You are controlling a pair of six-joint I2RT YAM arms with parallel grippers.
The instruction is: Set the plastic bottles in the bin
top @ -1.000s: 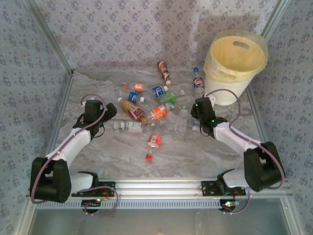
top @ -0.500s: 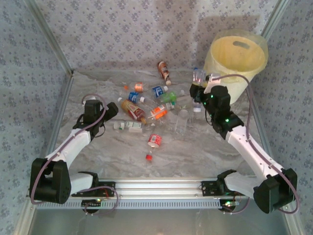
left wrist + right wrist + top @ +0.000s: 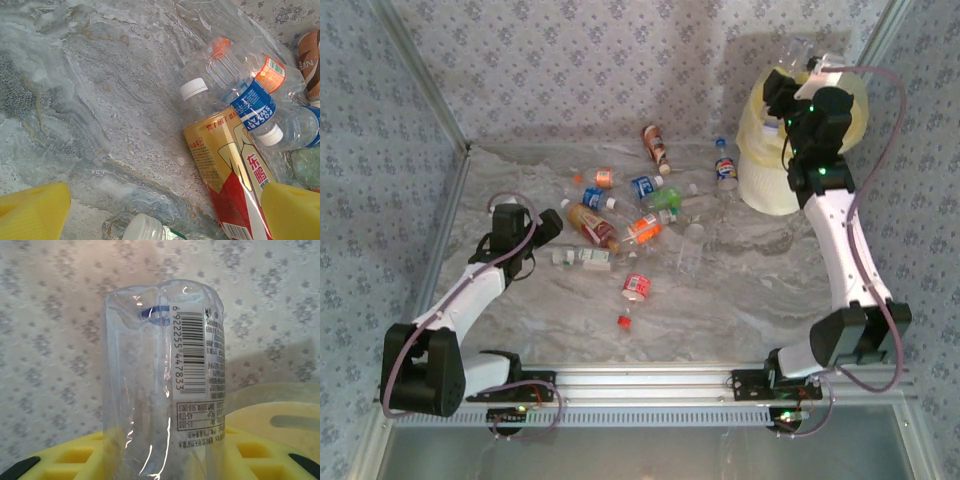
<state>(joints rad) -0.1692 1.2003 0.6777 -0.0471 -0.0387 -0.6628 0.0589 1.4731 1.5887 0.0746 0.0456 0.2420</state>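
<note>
I grip the clear bottle point(image 3: 160, 380), barcode label facing my wrist camera, in my right gripper point(image 3: 165, 467). The yellow pads point(image 3: 70, 457) are closed on its lower part, and it stands upright between them. From above, this gripper sits high against the far-left rim of the pale yellow bin point(image 3: 765, 180), with my arm stretched far out from its base. In the wrist view, the bin's rim and slot handle show just behind the bottle, to its right.

The other bottles lie scattered on the marble table point(image 3: 740, 290), left of the bin. One blue-labelled bottle point(image 3: 725, 170) lies close to the bin's wall, and a red-labelled bottle point(image 3: 637, 287) lies nearer my bases.

My left gripper point(image 3: 546, 224) hangs low at the left edge of that scatter, jaws spread wide and holding nothing. Between its yellow fingers point(image 3: 35, 210) I see a white cap point(image 3: 145, 227). A gold-and-red bottle point(image 3: 227, 165) runs toward the right finger. A Pocari bottle point(image 3: 255, 107) lies across its neck, with an orange-labelled bottle point(image 3: 270, 72) just beyond.
</note>
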